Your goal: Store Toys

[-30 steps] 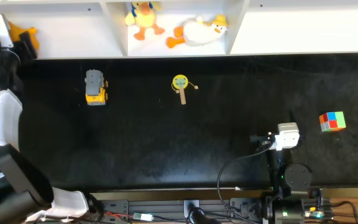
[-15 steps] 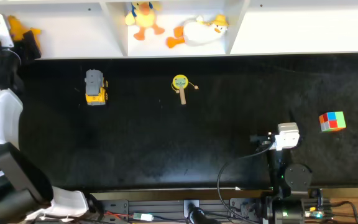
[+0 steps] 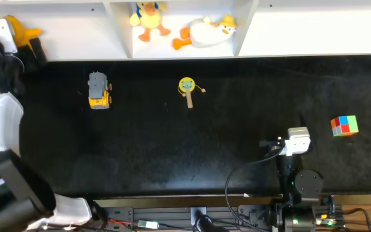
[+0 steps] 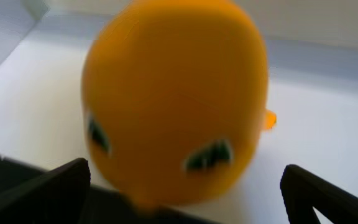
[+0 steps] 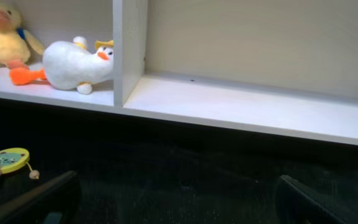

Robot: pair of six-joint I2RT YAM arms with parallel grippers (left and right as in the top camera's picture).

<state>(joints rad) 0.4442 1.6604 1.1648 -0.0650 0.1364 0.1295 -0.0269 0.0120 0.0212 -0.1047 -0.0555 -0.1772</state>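
An orange round toy (image 3: 26,29) with dark eyes sits in the left compartment of the white shelf (image 3: 69,45); it looms close in the left wrist view (image 4: 173,99). My left gripper (image 4: 179,202) is open, its fingers wide apart on either side of the toy, at the back left (image 3: 33,46). A yellow and grey toy truck (image 3: 98,89), a small rattle drum (image 3: 187,87) and a coloured cube (image 3: 344,125) lie on the black mat. My right gripper (image 3: 294,142) hovers open and empty near the front right (image 5: 179,202).
A yellow duck (image 3: 149,16) (image 5: 5,34) and a white goose (image 3: 205,32) (image 5: 76,65) lie in the middle compartment. The right compartment (image 5: 247,106) holds nothing. The rattle drum (image 5: 6,160) shows in the right wrist view.
The left gripper has come down slightly at the left compartment. The right arm has kept still.
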